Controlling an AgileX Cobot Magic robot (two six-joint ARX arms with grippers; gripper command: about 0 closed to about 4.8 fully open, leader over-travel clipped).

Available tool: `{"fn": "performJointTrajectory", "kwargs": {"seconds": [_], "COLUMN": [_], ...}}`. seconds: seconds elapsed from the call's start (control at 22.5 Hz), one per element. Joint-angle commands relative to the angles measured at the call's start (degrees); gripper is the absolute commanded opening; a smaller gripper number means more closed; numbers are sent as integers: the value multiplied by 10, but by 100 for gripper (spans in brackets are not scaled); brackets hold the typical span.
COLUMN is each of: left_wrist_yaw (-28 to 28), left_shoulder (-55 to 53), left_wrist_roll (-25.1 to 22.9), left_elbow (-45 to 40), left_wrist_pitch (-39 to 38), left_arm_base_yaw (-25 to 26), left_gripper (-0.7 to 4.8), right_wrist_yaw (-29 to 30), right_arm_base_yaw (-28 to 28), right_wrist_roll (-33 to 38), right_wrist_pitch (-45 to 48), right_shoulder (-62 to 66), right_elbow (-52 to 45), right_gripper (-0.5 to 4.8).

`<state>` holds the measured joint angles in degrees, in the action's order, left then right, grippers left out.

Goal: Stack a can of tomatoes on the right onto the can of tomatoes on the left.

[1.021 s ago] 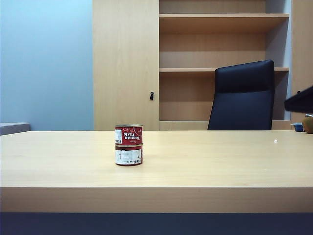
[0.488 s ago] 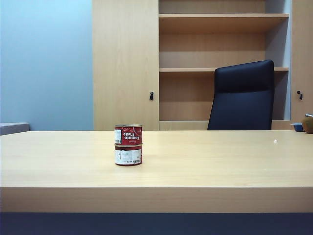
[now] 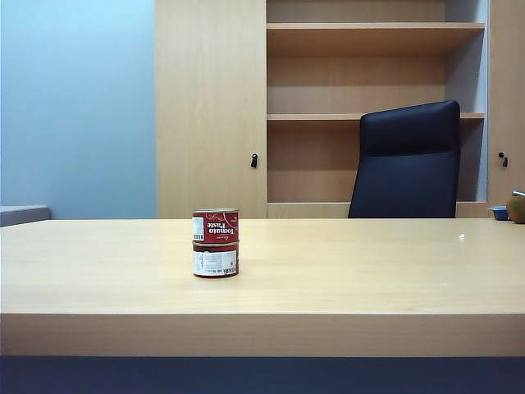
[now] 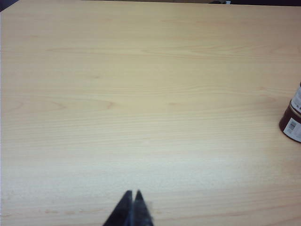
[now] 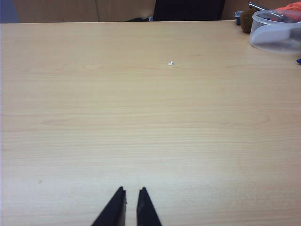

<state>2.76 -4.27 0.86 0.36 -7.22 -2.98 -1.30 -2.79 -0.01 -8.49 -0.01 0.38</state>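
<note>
Mid-table (image 3: 369, 271), stacked cans (image 3: 216, 243) (both end effectors (image 4: 133, 194) (image 5: 132, 190) apart)

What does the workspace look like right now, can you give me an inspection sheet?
Surface: pale wooden table, one small white speck.
Job's things: top can stacked on bottom can, upright.
Clutter: clear plastic container at the table's far right.
Grippers: left tool shut, empty; right tool nearly shut, empty; both apart from the cans.
Cables: nothing seen.
Surroundings: black chair, wooden shelves, blue wall.

Left tool (image 4: 132, 194) closed; right tool (image 5: 132, 190) nearly closed, empty.
</note>
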Motion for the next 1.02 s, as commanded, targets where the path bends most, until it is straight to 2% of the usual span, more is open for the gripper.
{"fn": "performJointTrajectory", "kwargs": {"seconds": [0.04,0.31,0.49,1.02], "left_wrist_yaw": [-2,-1,-1,-2], "left_shoulder": [0,0,45,41], "left_wrist_roll": [-2,-2,-2,-2], "left_elbow": [2,2,2,2], "left_wrist_pitch": [4,4,-10,0], "left_arm_base_yaw": [0,0,0,0], "left_gripper": [-5,-5,-5,-5], "right_wrist_yaw": [0,0,0,0], "right_arm_base_yaw": [0,0,0,0], "right_wrist_roll": [-2,-2,-2,-2], "right_wrist_pitch": [7,7,7,1], "right_shoulder": [-1,-1,-1,-2], "right_elbow": [-3,-3,-3,-3], "right_gripper": [53,53,53,53]}}
